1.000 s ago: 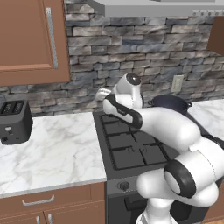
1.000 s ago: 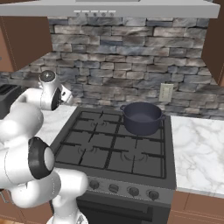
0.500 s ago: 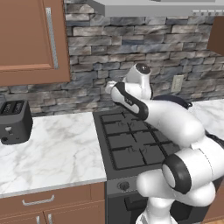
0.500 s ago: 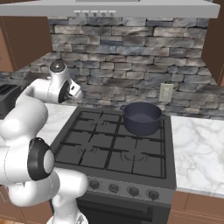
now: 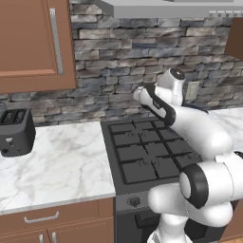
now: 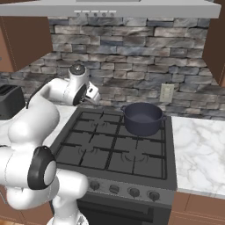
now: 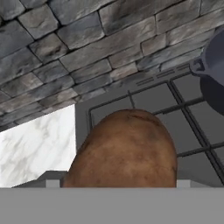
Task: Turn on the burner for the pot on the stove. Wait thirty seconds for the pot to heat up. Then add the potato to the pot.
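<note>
Your gripper (image 6: 96, 95) is up over the back left corner of the stove (image 6: 88, 169), near the stone wall, and it is grasping the potato (image 7: 124, 151): in the hand view the brown, mottled potato sits right at the bottom between the fingers, with the jaws standing wide around it. From the right base view you can see the hand pointing toward the pot (image 6: 142, 118), which stands well apart from it on the back right part of the stove, upright, lidless, its dark inside showing. In the hand view the pot's (image 7: 213, 65) rim and one loop handle come in at the right edge, with cast-iron grate bars lying between it and the potato, and the white marble counter (image 7: 35, 148) at the left. You cannot tell from these pictures whether any burner (image 6: 132, 156) is lit; no flame can be made out under the grates. The row of round knobs (image 6: 114, 189) runs along the stove's grey front panel. In the left base view the arm reaches across the stove's (image 5: 142, 156) back edge, and a black toaster (image 5: 16, 133) stands on the counter near its left end, by the wall.
</note>
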Controlling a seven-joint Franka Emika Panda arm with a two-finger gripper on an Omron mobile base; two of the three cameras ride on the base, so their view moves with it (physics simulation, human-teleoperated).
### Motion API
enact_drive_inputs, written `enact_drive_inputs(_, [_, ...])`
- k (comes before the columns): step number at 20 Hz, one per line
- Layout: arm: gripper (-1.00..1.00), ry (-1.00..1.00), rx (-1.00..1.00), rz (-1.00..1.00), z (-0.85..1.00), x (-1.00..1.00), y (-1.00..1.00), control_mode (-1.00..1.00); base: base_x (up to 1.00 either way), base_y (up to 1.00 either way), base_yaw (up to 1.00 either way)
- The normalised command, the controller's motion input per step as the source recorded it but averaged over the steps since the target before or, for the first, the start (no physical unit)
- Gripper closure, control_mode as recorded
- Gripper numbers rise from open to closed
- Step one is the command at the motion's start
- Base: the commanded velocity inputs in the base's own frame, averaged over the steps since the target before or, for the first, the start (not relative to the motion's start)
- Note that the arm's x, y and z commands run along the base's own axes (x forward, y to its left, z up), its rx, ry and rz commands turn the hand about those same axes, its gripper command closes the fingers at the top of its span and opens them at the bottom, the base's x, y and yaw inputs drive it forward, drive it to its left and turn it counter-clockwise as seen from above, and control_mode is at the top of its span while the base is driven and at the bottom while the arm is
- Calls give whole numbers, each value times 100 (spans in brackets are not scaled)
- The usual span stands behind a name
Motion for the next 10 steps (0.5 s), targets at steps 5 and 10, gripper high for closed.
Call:
enact_drive_inputs(5, [100, 1, 0, -7, 0, 0, -90, -100, 0, 0, 0])
enact_drive_inputs(10, [100, 1, -1, -11, 0, 0, -77, -100, 0, 0, 0])
